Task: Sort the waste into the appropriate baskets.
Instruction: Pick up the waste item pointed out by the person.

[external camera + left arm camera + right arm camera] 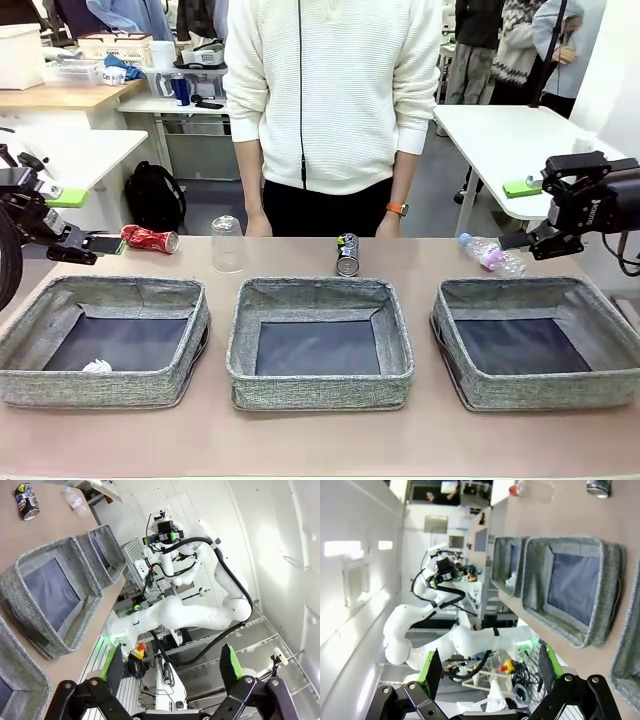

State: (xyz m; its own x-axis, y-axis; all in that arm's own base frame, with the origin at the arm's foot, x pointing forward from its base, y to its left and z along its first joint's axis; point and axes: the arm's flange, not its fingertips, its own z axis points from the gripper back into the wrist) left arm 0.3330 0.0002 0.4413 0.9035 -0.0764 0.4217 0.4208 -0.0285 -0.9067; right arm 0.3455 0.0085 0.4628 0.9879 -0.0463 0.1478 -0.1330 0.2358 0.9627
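No readable text; dark printed can (347, 254) print illegible.

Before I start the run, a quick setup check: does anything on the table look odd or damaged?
The red can lies crushed on its side behind the left basket. The bottle lies flat too, and the cup seems upside down.

Behind the tan surface (320, 440), a white table (500, 125) stands right, a cluttered wooden-topped bench (60, 97) left, a black backpack (155, 195) on the grey floor (440, 185); white walls (270, 540) look brightly lit
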